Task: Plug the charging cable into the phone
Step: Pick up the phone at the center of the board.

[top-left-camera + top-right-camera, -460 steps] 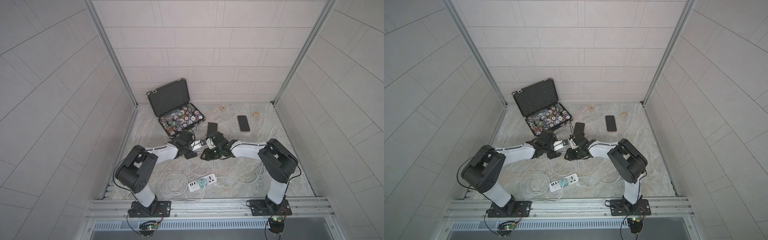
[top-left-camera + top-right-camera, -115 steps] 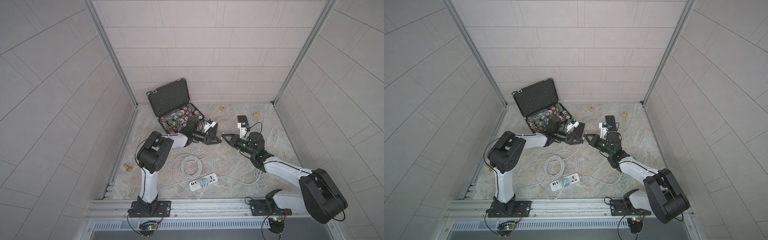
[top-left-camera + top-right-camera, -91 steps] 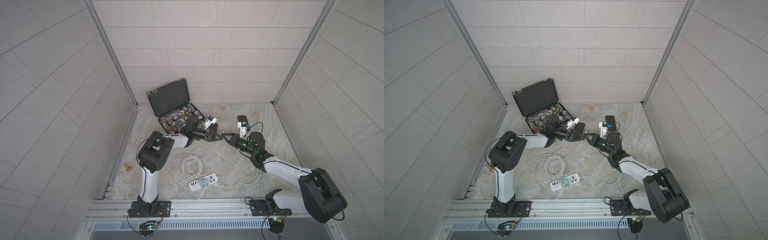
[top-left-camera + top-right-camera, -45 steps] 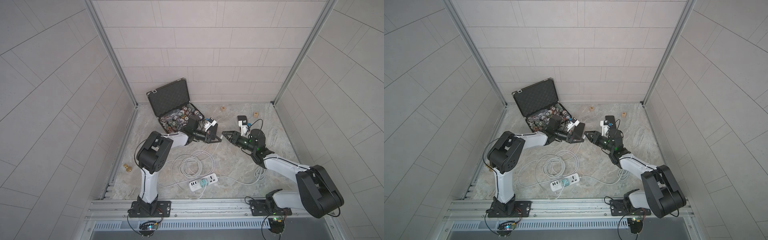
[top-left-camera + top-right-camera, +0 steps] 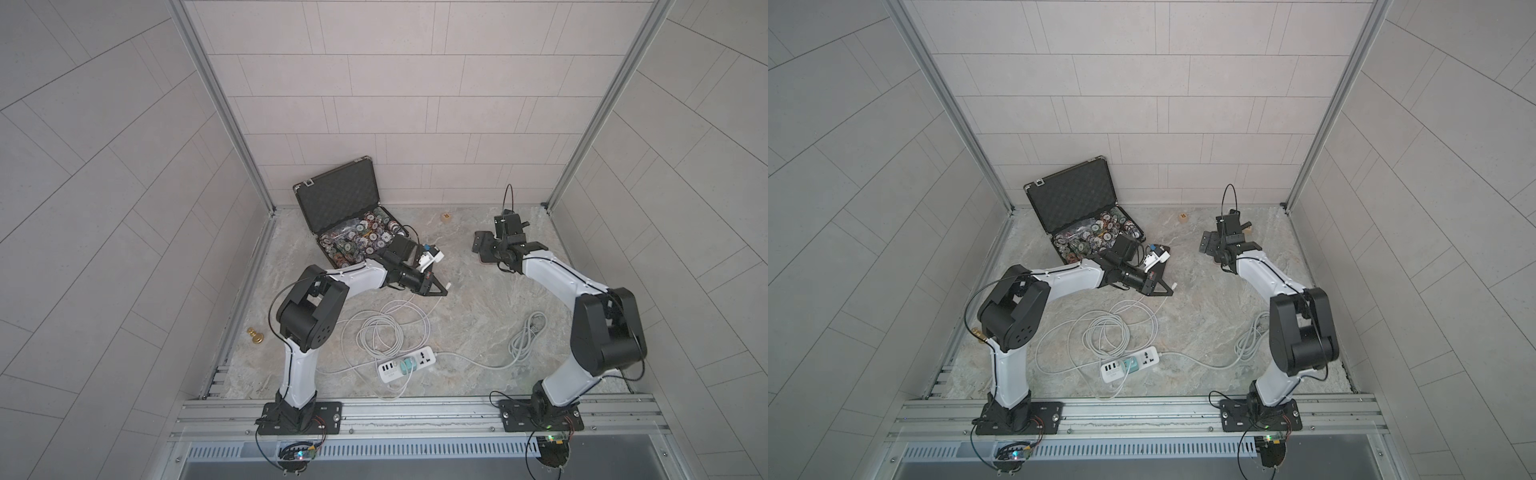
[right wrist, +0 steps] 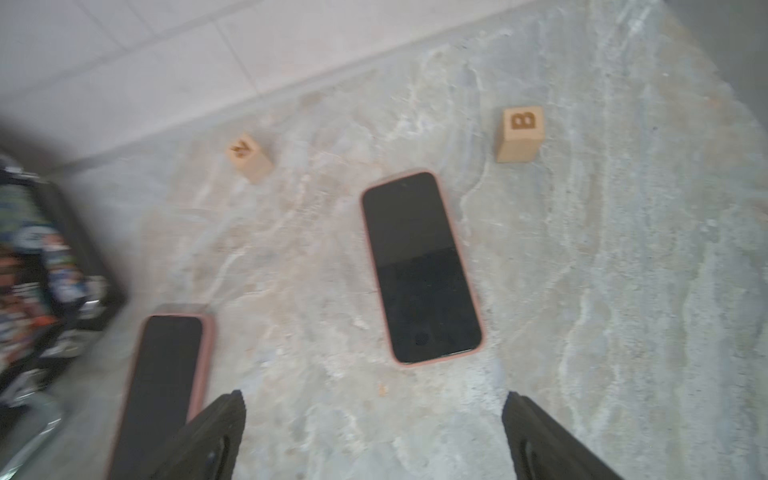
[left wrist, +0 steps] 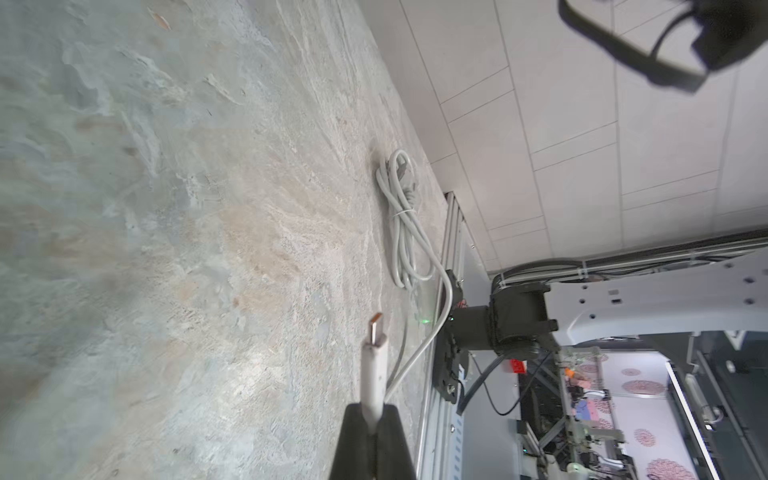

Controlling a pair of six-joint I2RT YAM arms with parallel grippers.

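Near the back edge of the surface (image 6: 623, 291), the wide-open right hand (image 6: 374, 399) is hovering over the flat phone (image 6: 419, 266), likely to steady it, while the left hand (image 7: 374, 419) is pinching the cable plug (image 7: 372, 374), tip protruding for insertion.

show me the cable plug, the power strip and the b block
cable plug (image 7: 374, 368), left wrist view, its white shell
power strip (image 5: 428, 356), a top view, its white socket end
b block (image 6: 522, 124), right wrist view, its lettered face
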